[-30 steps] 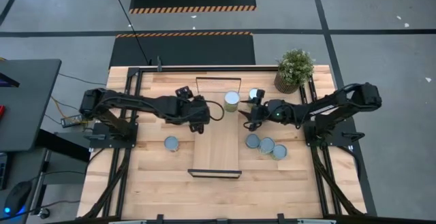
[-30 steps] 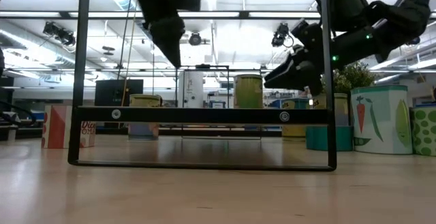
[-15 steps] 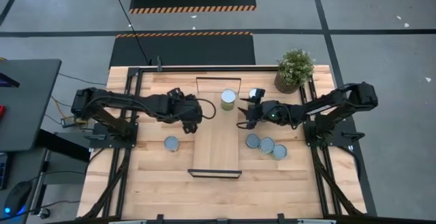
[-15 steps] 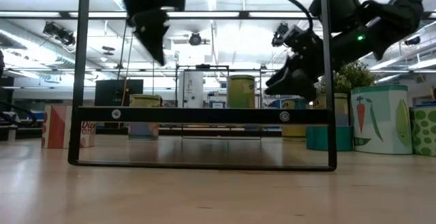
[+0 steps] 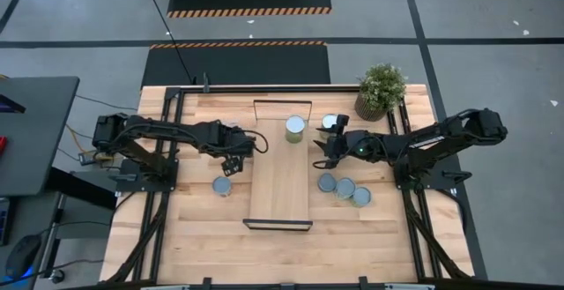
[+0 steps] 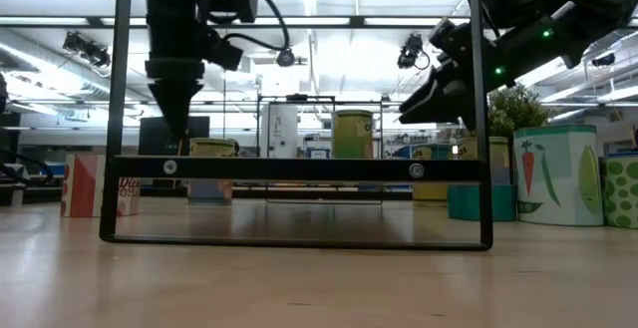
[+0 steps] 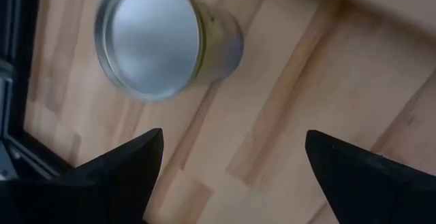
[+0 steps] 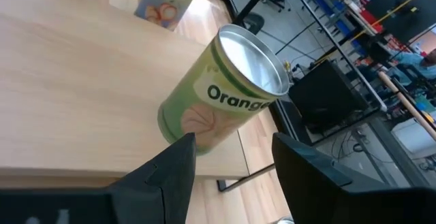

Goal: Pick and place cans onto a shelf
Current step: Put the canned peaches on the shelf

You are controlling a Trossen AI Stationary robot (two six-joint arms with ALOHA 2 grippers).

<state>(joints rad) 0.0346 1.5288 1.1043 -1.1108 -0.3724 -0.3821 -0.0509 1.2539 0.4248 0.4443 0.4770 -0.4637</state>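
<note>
The light-wood shelf lies at the table's middle. One green can stands upright on its far end and also shows in the right wrist view. My left gripper is open and points down, just far of a can that stands on the table left of the shelf; another can, farther back on the table, shows in the left wrist view beyond the fingers. My right gripper is open and empty at the shelf's right edge, its fingers aimed at the green can without touching it.
Three cans stand in a cluster right of the shelf, and another can stands by the potted plant at the far right. The shelf's black end frames rise above the board. Black rails run along the table's sides.
My left gripper has moved from the shelf's left edge toward the table's left and near edge, stopping just far of the can on the table, and has turned to point straight down. The can on the shelf has shifted slightly toward the left.
</note>
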